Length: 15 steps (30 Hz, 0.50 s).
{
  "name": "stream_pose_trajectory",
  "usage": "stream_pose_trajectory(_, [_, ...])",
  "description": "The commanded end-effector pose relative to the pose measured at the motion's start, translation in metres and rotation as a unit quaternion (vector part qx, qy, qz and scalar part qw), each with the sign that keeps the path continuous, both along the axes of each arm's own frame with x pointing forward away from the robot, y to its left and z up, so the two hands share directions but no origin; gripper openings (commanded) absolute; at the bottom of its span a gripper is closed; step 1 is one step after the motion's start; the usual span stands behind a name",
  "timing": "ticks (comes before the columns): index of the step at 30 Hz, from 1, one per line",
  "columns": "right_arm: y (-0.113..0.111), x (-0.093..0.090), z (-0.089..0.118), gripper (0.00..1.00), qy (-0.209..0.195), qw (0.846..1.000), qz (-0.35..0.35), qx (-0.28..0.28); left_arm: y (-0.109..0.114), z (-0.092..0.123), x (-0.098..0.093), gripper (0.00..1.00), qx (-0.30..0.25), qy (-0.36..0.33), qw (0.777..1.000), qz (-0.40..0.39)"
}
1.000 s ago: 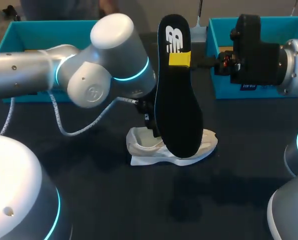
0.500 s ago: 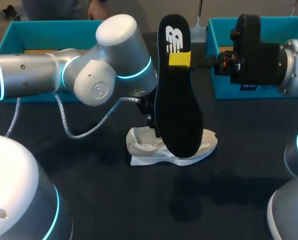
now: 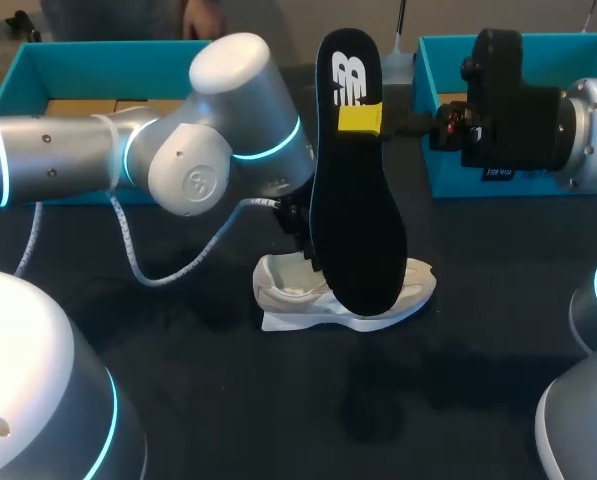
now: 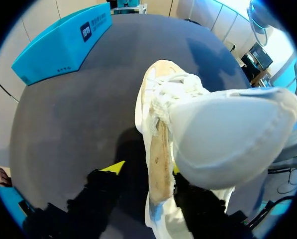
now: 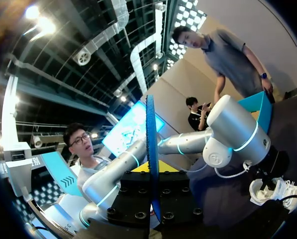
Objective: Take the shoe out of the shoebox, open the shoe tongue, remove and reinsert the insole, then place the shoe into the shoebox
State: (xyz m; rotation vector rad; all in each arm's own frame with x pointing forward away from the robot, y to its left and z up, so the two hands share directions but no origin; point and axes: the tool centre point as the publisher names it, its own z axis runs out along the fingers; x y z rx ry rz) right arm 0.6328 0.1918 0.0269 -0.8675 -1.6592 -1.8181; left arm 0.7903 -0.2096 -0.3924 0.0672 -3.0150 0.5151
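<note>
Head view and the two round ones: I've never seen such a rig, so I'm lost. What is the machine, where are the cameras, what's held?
Two robot arms work at a dark table. The head view looks down from behind them; each round picture comes from a camera on one arm's wrist. A white shoe lies on the table, teal boxes behind it. The right claw grips a black insole upright. The left claw straddles the shoe, open.

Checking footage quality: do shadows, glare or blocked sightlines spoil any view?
Head view: even light, the upright black foam insole hides part of the white mesh shoe. Left wrist view: the shoe looms close, shadowing the dark table. Right wrist view: overhead glare; the insole shows edge-on.
</note>
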Motion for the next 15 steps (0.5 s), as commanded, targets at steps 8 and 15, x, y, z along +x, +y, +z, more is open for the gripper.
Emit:
stream_pose_trajectory(8, [0.0036,0.0012,0.0,0.0,0.0,1.0,-0.001,0.001,-0.0014,0.0011,-0.0002,0.0,-0.012,0.031,0.999,-0.036])
stream_pose_trajectory(15, [0.0036,0.0012,0.0,0.0,0.0,1.0,-0.001,0.001,-0.0059,0.0041,-0.0019,0.0,0.0,0.058,0.994,-0.09])
